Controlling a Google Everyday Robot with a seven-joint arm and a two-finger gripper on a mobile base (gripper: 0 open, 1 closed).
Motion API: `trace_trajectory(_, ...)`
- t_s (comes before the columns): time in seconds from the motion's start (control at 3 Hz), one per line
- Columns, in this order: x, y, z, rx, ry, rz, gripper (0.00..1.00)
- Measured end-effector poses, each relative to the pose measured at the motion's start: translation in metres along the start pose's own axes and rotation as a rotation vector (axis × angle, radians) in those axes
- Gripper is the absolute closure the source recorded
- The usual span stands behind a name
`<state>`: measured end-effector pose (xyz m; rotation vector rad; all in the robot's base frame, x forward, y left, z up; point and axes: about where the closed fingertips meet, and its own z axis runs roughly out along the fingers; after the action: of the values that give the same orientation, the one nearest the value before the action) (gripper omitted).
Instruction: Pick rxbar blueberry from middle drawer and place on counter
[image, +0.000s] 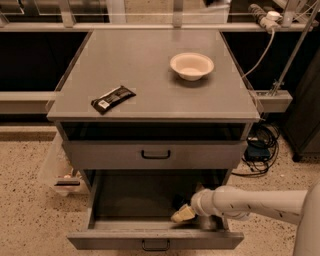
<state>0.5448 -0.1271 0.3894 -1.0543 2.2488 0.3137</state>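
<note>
The middle drawer (155, 239) is pulled open at the bottom of the grey cabinet; its inside is dark. My gripper (182, 213) reaches into the drawer from the right, low over its floor near the right front. A small dark shape (179, 202) lies just behind the gripper on the drawer floor; I cannot tell if it is the rxbar blueberry. The counter (150, 70) is the flat grey top above.
A black-wrapped bar with a white label (113, 99) lies on the counter's front left. A pale bowl (192, 65) stands at the back right. The grey drawer front above (155, 154) is closed. Cables (260, 145) lie on the floor at the right.
</note>
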Motion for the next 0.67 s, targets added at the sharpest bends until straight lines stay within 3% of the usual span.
trace_trajectory(0.67,0.029,-0.003,0.012,0.0,0.086,0.016,0.0)
